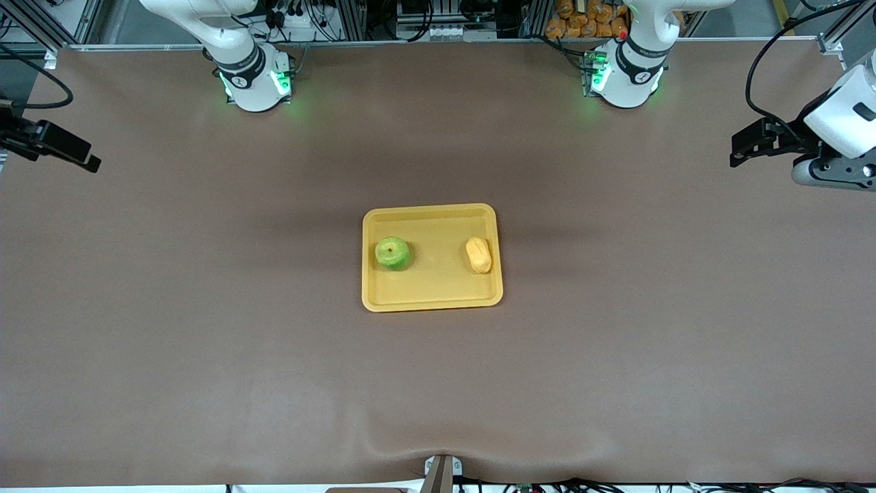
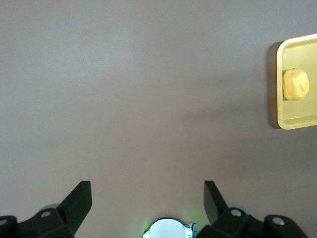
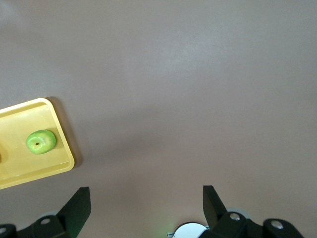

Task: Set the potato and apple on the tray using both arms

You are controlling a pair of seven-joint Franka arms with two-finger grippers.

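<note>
We saw the apple and potato on the tray. Our left gripper and right gripper hung released and empty over the table's ends. We judged the job done; nothing more was needed.

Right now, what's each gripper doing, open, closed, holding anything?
Left gripper: open, empty, over bare table at its own end.
Right gripper: open, empty, over bare table at its own end.

We hold both arms drawn back high at the table's two ends. Our left gripper hangs over bare tabletop at the left arm's end, fingers spread wide and empty. Our right gripper mirrors it at the right arm's end, likewise spread and empty.
</note>
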